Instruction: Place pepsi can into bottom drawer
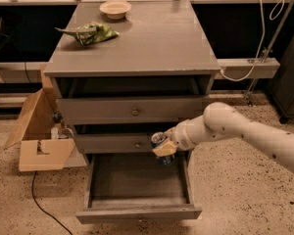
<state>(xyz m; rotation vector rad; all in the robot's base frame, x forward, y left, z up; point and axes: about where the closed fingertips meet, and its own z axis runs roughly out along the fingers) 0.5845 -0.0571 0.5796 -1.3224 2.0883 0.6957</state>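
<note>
The pepsi can point(159, 142) is dark blue with a silver top, held upright in my gripper point(163, 149). The gripper is shut on it, at the end of my white arm point(235, 129) that reaches in from the right. The can hangs above the right rear part of the bottom drawer point(137, 180), in front of the middle drawer front. The bottom drawer is pulled out and its grey floor is bare. The lower part of the can is partly hidden by a cream finger pad point(162, 150).
The grey cabinet top point(152, 38) carries a green foil snack bag point(90, 33) and a small cream bowl point(115, 9). Two closed drawer fronts with brass knobs point(134, 112) sit above. An open cardboard box point(36, 136) stands on the floor at left, with a cable nearby.
</note>
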